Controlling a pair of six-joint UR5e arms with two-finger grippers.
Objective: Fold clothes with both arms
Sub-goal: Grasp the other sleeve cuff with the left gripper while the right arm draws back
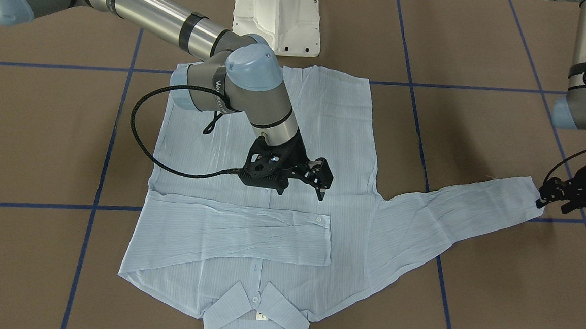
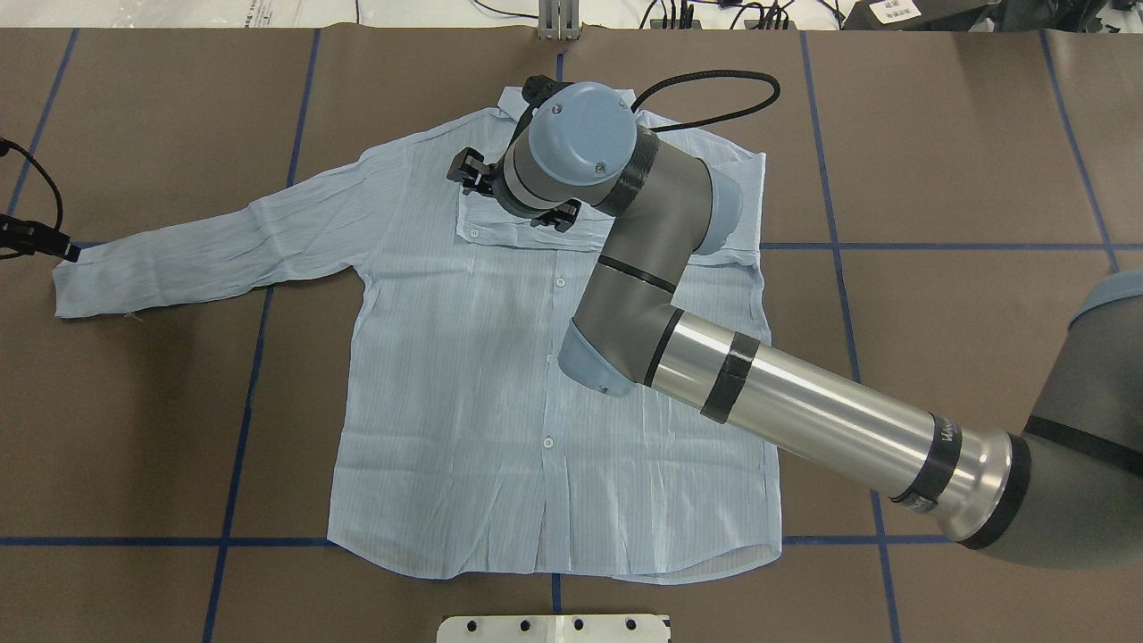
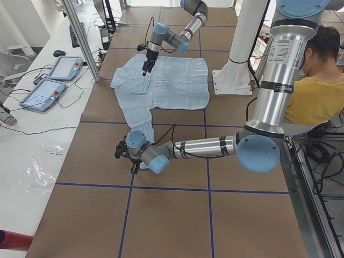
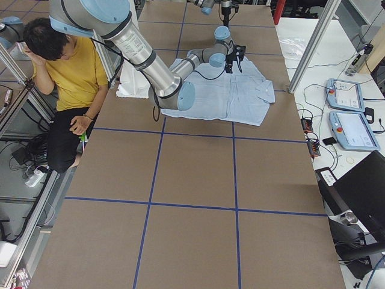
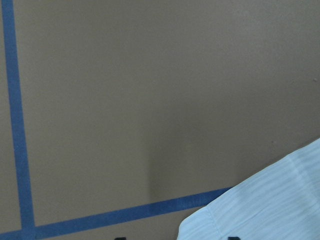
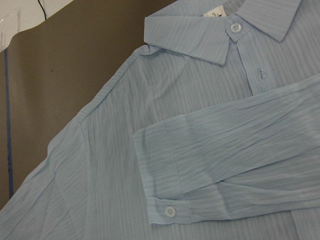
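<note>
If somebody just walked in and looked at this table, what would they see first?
Probably the big light-blue shirt spread flat in the middle of the brown table, with one sleeve folded across its chest. The right gripper hangs open over the shirt's front. The other sleeve sticks straight out to the side, where the left gripper sits at its cuff.

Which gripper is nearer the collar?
Right. The right gripper hovers over the shirt front, near the collar; the left gripper is out at the outstretched sleeve's cuff.
</note>
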